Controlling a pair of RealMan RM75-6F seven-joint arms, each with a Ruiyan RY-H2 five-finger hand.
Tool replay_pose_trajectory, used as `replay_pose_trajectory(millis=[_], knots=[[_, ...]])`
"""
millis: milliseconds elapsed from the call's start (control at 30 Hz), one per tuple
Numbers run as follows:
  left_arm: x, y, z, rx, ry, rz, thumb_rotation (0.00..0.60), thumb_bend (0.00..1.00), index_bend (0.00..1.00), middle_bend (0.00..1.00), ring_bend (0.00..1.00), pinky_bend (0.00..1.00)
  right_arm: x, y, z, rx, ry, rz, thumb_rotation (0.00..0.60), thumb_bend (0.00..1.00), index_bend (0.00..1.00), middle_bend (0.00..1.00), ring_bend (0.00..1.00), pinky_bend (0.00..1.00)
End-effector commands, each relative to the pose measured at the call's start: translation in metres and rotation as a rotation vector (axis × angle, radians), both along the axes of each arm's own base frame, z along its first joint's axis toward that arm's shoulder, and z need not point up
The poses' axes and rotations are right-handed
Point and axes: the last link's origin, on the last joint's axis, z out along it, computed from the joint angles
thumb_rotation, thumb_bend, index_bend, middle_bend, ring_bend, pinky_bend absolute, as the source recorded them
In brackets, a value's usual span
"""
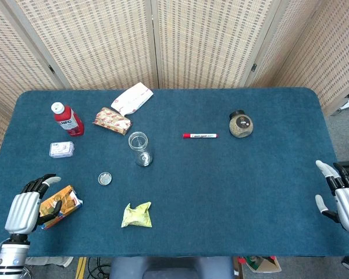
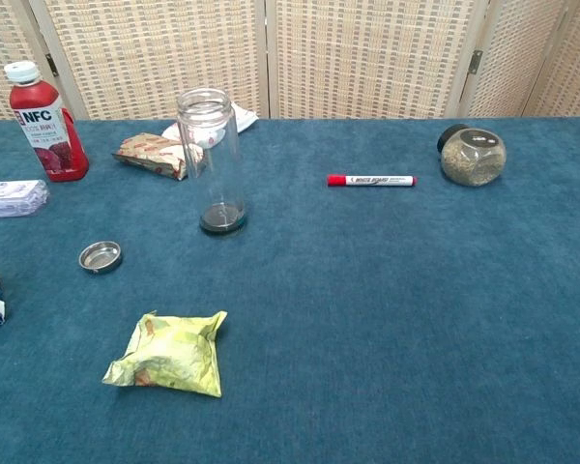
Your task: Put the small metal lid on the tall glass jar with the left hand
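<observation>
Toward the left half of the blue surface (image 1: 221, 192), the tall glass jar (image 2: 213, 159) stands upright and uncovered, with the small metal lid (image 2: 101, 256) lying apart from it, nearer the front edge and further left. At the front left corner the left hand (image 1: 24, 209) holds nothing, its fingers curled loosely beside an orange carton (image 1: 61, 204). By the right edge the right hand (image 1: 344, 200) hangs empty with fingers apart.

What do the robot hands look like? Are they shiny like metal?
Yes. The left robot hand has a ribbed silver-grey back, black fingers with pale tips, and a silver round wrist with cables below it. The right robot hand is also silver-grey, with whitish fingers and black parts between them. Only the head view shows them.
</observation>
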Motion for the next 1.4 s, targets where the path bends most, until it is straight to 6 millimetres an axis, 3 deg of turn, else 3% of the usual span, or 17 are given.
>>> replay_pose_trajectory(millis=[33, 467, 600, 700, 767, 867, 933, 1033, 1133, 1233, 1400], knots=[[0.0, 0.0, 0.0, -0.002, 0.0, 0.0, 0.6, 0.41, 0.24, 0.17, 0.19, 0.17, 0.001, 0.0, 0.0, 0.0, 0.0, 0.003, 0.6, 0.42, 0.05, 0.15, 0.03, 0.13], [0.006, 0.01, -0.002, -0.035, 0.016, -0.079, 0.6, 0.41, 0.25, 0.17, 0.2, 0.17, 0.007, -0.006, 0.011, -0.026, 0.017, 0.028, 0.6, 0.42, 0.05, 0.15, 0.03, 0.13], [0.01, 0.022, -0.007, -0.091, 0.018, -0.138, 0.6, 0.41, 0.26, 0.2, 0.27, 0.22, 0.011, -0.008, 0.013, -0.026, 0.024, 0.039, 0.6, 0.42, 0.05, 0.15, 0.03, 0.13], [0.014, 0.034, -0.012, -0.145, 0.013, -0.181, 0.6, 0.41, 0.27, 0.33, 0.39, 0.36, 0.013, -0.009, 0.013, -0.023, 0.027, 0.041, 0.6, 0.42, 0.05, 0.15, 0.03, 0.13], [0.015, 0.043, -0.017, -0.193, 0.034, -0.209, 0.6, 0.41, 0.28, 0.52, 0.53, 0.57, 0.014, -0.009, 0.013, -0.022, 0.029, 0.041, 0.6, 0.42, 0.05, 0.15, 0.03, 0.13], [0.017, 0.055, -0.025, -0.279, 0.066, -0.234, 0.6, 0.41, 0.28, 0.7, 0.68, 0.8, 0.015, -0.009, 0.013, -0.023, 0.03, 0.042, 0.6, 0.42, 0.05, 0.15, 0.03, 0.13], [0.019, 0.063, -0.032, -0.33, 0.083, -0.246, 0.6, 0.41, 0.28, 0.78, 0.74, 0.88, 0.015, -0.008, 0.012, -0.023, 0.031, 0.04, 0.6, 0.42, 0.05, 0.15, 0.03, 0.13], [0.022, 0.073, -0.041, -0.395, 0.106, -0.262, 0.6, 0.41, 0.29, 0.87, 0.83, 0.95, 0.015, -0.007, 0.013, -0.024, 0.033, 0.036, 0.6, 0.42, 0.05, 0.15, 0.03, 0.13], [0.026, 0.081, -0.05, -0.448, 0.137, -0.27, 0.6, 0.49, 0.29, 0.93, 0.89, 1.0, 0.014, -0.006, 0.013, -0.028, 0.033, 0.036, 0.6, 0.42, 0.05, 0.15, 0.03, 0.13], [0.029, 0.088, -0.058, -0.501, 0.17, -0.261, 0.6, 0.59, 0.28, 0.95, 0.92, 1.0, 0.014, -0.005, 0.013, -0.029, 0.033, 0.033, 0.6, 0.42, 0.05, 0.15, 0.03, 0.13], [0.03, 0.097, -0.07, -0.564, 0.203, -0.225, 0.6, 0.67, 0.2, 0.99, 0.96, 1.0, 0.011, -0.004, 0.013, -0.031, 0.031, 0.025, 0.6, 0.42, 0.05, 0.15, 0.03, 0.13]])
